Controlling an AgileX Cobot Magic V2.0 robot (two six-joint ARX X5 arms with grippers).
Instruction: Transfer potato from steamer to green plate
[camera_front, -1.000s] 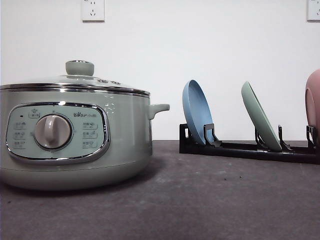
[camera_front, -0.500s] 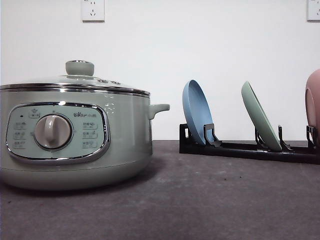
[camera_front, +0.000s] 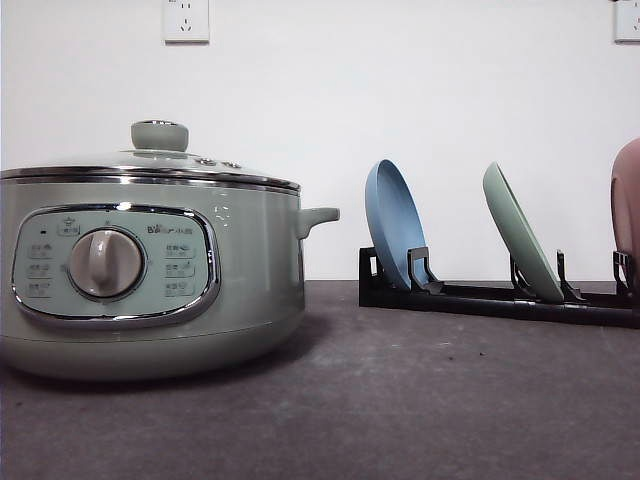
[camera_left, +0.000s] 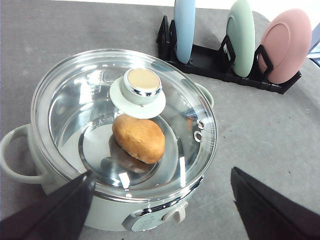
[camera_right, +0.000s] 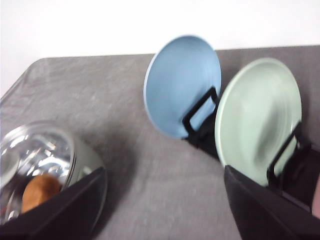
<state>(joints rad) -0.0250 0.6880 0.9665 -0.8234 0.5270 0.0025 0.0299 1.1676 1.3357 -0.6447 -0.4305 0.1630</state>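
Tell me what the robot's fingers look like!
Each wrist camera shows two fingers. The left gripper's fingers are black, flat and wedge-shaped, with plain matte surfaces and straight slanted edges. The right gripper's fingers look the same: dark, smooth wedges. No cables, stickers or writing can be seen on them.

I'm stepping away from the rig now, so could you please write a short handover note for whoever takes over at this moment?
Left gripper: open, empty, in front of the steamer.
Right gripper: open, empty, facing the dish rack.
Potato: inside the steamer, under the glass lid, which is on.
Green plate: standing on edge in the rack, between the blue plate and the pink dish.
Done: nothing yet.
Left: take the lid off, get the green plate out of the rack, move the potato onto it.
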